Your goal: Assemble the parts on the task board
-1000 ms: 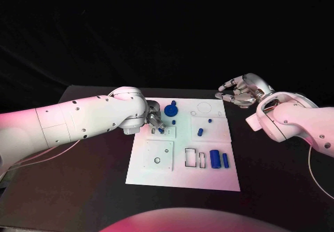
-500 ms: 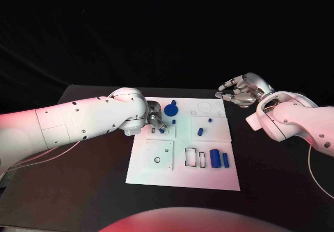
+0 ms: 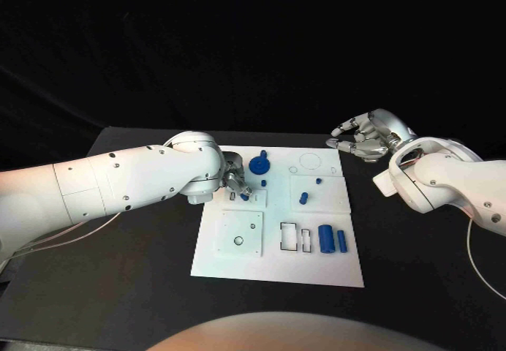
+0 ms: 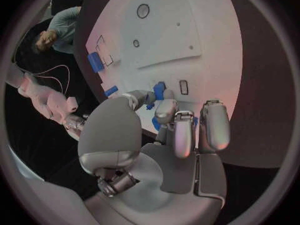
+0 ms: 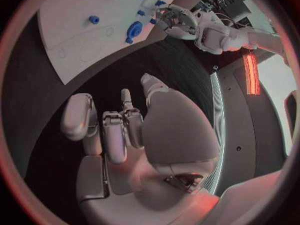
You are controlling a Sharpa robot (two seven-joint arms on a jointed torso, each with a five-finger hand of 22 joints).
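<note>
The white task board [image 3: 276, 269] lies in the middle of the black table. My left hand [image 3: 234, 181] hovers over the board's upper left part and pinches a small blue part [image 3: 243, 195] at its fingertips; the left wrist view shows blue [image 4: 150, 107] between thumb and finger. A round blue piece [image 3: 260, 167] and a small blue peg [image 3: 262, 184] lie close by. Two blue pieces [image 3: 327, 239] stand side by side at the right. My right hand [image 3: 362, 139] hangs over the bare table past the board's top right corner, with its fingers loosely curved and apart around nothing.
Further blue pegs [image 3: 303, 197] sit mid-board, near rectangular outlined slots [image 3: 289, 238] and a square plate with a hole [image 3: 241, 234]. The right wrist view shows the board [image 5: 69, 45] and my left hand [image 5: 178, 22] far ahead. Black table surrounds the board.
</note>
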